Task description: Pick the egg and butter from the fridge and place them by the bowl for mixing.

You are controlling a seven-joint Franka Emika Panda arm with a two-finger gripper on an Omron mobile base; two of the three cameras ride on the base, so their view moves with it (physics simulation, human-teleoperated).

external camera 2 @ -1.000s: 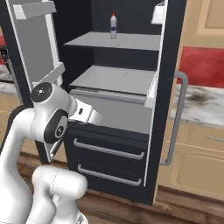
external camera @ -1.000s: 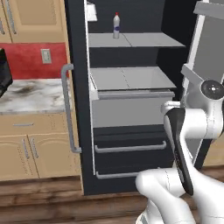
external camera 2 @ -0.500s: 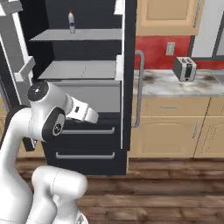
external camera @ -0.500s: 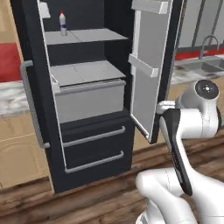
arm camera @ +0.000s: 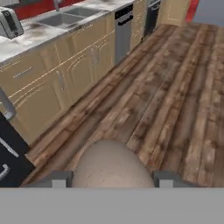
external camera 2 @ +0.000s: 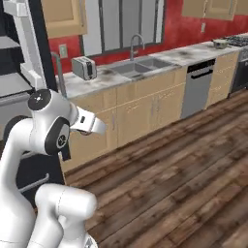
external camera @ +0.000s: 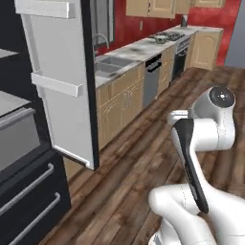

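One egg [arm camera: 111,164] sits at six o'clock in the hand view. One fridge [external camera: 28,158] stands with one door [external camera: 60,81] swung open at ten o'clock. One toaster [external camera 2: 83,68], one sink [external camera 2: 138,66], one dishwasher [external camera 2: 198,87], and one stove [external camera 2: 240,41] at two o'clock.

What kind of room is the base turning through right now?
A home kitchen, by the look of it: a steel double sink with a curved tap, a silver toaster on the marbled counter, and the tall black fridge standing open.
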